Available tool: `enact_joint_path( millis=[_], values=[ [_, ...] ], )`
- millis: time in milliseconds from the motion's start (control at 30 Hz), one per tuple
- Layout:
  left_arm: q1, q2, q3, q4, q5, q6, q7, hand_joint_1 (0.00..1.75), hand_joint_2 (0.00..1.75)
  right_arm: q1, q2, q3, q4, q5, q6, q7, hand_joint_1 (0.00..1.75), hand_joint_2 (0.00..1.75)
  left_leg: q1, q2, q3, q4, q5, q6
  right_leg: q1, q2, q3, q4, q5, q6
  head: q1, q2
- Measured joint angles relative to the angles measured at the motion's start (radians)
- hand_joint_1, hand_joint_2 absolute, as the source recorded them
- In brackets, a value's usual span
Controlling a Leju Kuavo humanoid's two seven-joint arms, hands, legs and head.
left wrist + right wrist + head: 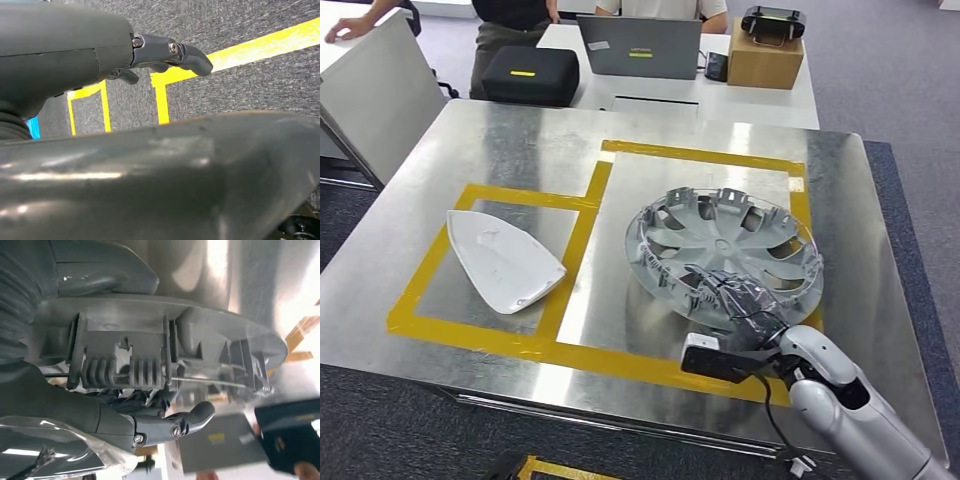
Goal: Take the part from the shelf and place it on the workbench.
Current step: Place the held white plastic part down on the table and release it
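Observation:
A grey wheel cover (727, 245) lies inner side up over the right yellow-taped square of the metal workbench (509, 150). My right hand (739, 305) grips its near rim, wrapped in clear film. In the right wrist view the cover's ribbed rim (151, 345) sits between the thumb (109, 267) and the dark fingers (181, 422). The cover looks slightly tilted; I cannot tell whether its near edge touches the bench. My left hand (75, 50) hangs over the carpet, fingers stretched out, holding nothing.
A white curved shell part (501, 262) lies in the left taped square. Behind the bench a white table carries a laptop (641, 45), a black case (531, 75) and a cardboard box (765, 55); people sit there. A grey slanted panel (373, 95) stands far left.

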Motion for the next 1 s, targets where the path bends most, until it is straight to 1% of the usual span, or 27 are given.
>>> enact_joint_path(
  millis=[200, 333, 533, 600, 700, 800, 833, 867, 900, 1000],
  values=[
    [0.010, 0.004, 0.001, 0.000, 0.017, 0.010, -0.012, 0.00, 0.00, -0.055, 0.002, 0.015, 0.000, -0.217, 0.126, 0.050, 0.00, 1.75, 0.000, 0.000, 0.000, 0.000, 0.000, 0.000, 0.000, 0.000, 0.000, 0.000, 0.000, 0.000, 0.000, 0.000],
    [0.015, 0.007, 0.001, 0.000, 0.027, 0.011, -0.016, 0.00, 0.00, -0.119, -0.012, 0.030, -0.005, -0.379, 0.214, 0.100, 0.00, 1.75, 0.000, 0.000, 0.000, 0.000, 0.000, 0.000, 0.000, 0.000, 0.000, 0.000, 0.000, 0.000, 0.000, 0.000],
    [0.023, 0.009, 0.001, 0.000, 0.037, 0.013, -0.020, 0.00, 0.00, -0.220, -0.073, 0.059, -0.028, -0.707, 0.333, 0.162, 0.00, 1.75, 0.000, 0.000, 0.000, 0.001, 0.000, 0.000, 0.000, 0.000, 0.000, 0.000, 0.000, 0.000, 0.000, 0.000],
    [0.024, 0.010, 0.001, 0.000, 0.039, 0.014, -0.020, 0.00, 0.00, -0.245, -0.095, 0.072, -0.038, -0.790, 0.348, 0.173, 0.00, 1.75, 0.000, 0.000, 0.000, 0.001, 0.000, 0.000, 0.000, 0.000, 0.000, 0.000, 0.000, 0.000, 0.000, 0.000],
    [0.025, 0.012, 0.001, 0.000, 0.040, 0.015, -0.020, 0.00, 0.00, -0.273, -0.121, 0.092, -0.049, -0.881, 0.361, 0.179, 0.00, 1.75, 0.000, 0.000, 0.000, 0.001, 0.000, 0.000, 0.000, 0.000, 0.000, 0.000, 0.000, 0.000, 0.000, 0.000],
    [0.025, 0.013, 0.001, 0.000, 0.042, 0.016, -0.021, 0.00, 0.00, -0.299, -0.155, 0.114, -0.068, -0.983, 0.368, 0.173, 0.00, 1.75, 0.000, 0.000, 0.000, 0.001, 0.000, 0.000, 0.000, 0.000, 0.000, 0.000, 0.000, 0.000, 0.000, 0.000],
    [0.026, 0.013, 0.001, 0.000, 0.044, 0.015, -0.023, 0.00, 0.00, -0.307, -0.166, 0.120, -0.078, -0.979, 0.355, 0.163, 0.00, 1.75, 0.000, 0.000, 0.000, 0.001, 0.000, 0.000, 0.000, 0.000, 0.000, 0.000, 0.000, 0.000, 0.000, 0.000],
    [0.026, 0.014, 0.001, 0.000, 0.048, 0.015, -0.026, 0.00, 0.00, -0.313, -0.175, 0.126, -0.090, -0.945, 0.331, 0.149, 0.00, 1.75, 0.000, 0.000, 0.000, 0.001, 0.000, 0.000, 0.000, 0.000, 0.000, 0.000, 0.000, 0.000, 0.000, 0.000],
    [0.027, 0.014, 0.001, 0.000, 0.052, 0.013, -0.029, 0.00, 0.00, -0.316, -0.182, 0.132, -0.105, -0.881, 0.295, 0.134, 0.00, 1.75, 0.000, 0.000, 0.000, 0.001, 0.000, 0.000, 0.000, 0.000, 0.000, 0.000, 0.000, 0.000, 0.000, 0.000],
    [0.030, 0.014, 0.001, 0.000, 0.063, 0.008, -0.037, 0.00, 0.00, -0.310, -0.189, 0.154, -0.150, -0.612, 0.156, 0.110, 0.00, 1.75, 0.000, 0.000, 0.000, 0.001, 0.000, 0.000, 0.000, 0.000, 0.000, 0.000, 0.000, 0.000, 0.000, 0.000]
  ],
)
